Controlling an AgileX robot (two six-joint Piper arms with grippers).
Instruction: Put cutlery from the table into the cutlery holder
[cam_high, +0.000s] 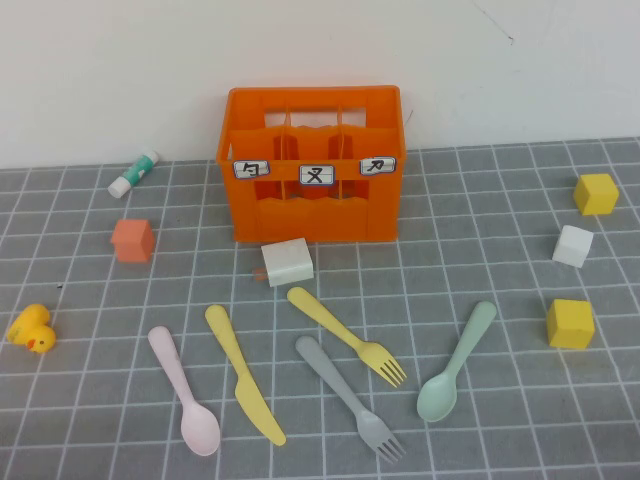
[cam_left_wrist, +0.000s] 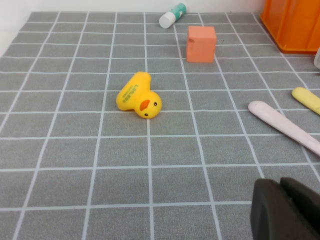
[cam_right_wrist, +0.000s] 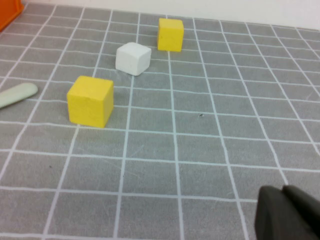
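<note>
The orange cutlery holder (cam_high: 310, 165) stands at the back of the gridded grey table (cam_high: 480, 260). In front of it lie the pink spoon (cam_high: 183, 390), yellow knife (cam_high: 244, 375), yellow fork (cam_high: 345, 335), grey fork (cam_high: 350, 397) and mint-green spoon (cam_high: 456, 362). Neither gripper shows in the high view. My left gripper (cam_left_wrist: 280, 182) is shut and empty, well above the table short of the pink spoon's handle (cam_left_wrist: 285, 127) and the knife's end (cam_left_wrist: 307, 98). My right gripper (cam_right_wrist: 282, 189) is shut and empty, with the mint spoon's handle tip (cam_right_wrist: 17, 94) far from it.
A yellow duck (cam_high: 32, 328), an orange-pink cube (cam_high: 132, 240) and a white-green tube (cam_high: 134, 173) lie at the left. A white block (cam_high: 288, 261) sits before the holder. Two yellow cubes (cam_high: 596, 193) (cam_high: 570, 323) and a white cube (cam_high: 573, 245) are at the right.
</note>
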